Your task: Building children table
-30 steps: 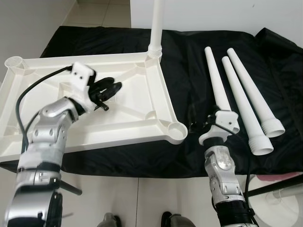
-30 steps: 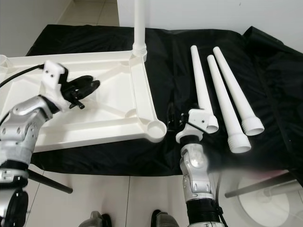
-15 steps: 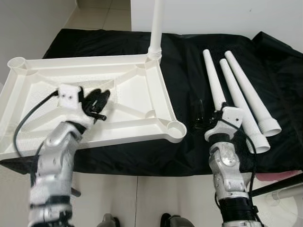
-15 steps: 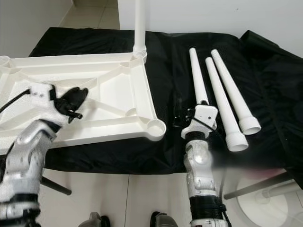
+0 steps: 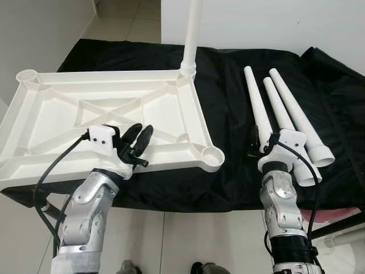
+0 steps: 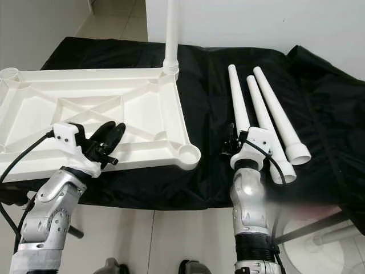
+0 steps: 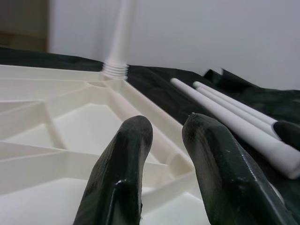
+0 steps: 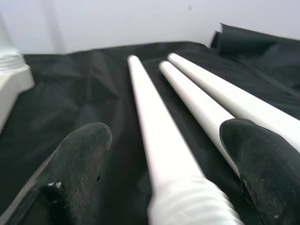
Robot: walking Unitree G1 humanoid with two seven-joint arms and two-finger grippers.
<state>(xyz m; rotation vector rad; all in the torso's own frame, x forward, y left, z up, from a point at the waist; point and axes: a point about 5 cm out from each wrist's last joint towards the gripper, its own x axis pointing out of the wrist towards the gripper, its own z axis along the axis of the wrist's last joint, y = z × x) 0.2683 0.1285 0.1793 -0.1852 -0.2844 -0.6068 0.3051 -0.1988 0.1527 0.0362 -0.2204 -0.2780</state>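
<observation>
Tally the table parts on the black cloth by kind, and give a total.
White plastic tabletop, upside down: 1
White tapered leg standing screwed into the tabletop's far corner: 1
Loose white tapered legs lying on the black cloth: 3
Total: 5 parts

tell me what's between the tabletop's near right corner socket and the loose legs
Black cloth and the right gripper's fingers between the corner socket and the nearest loose leg, seen in the eye views.
</observation>
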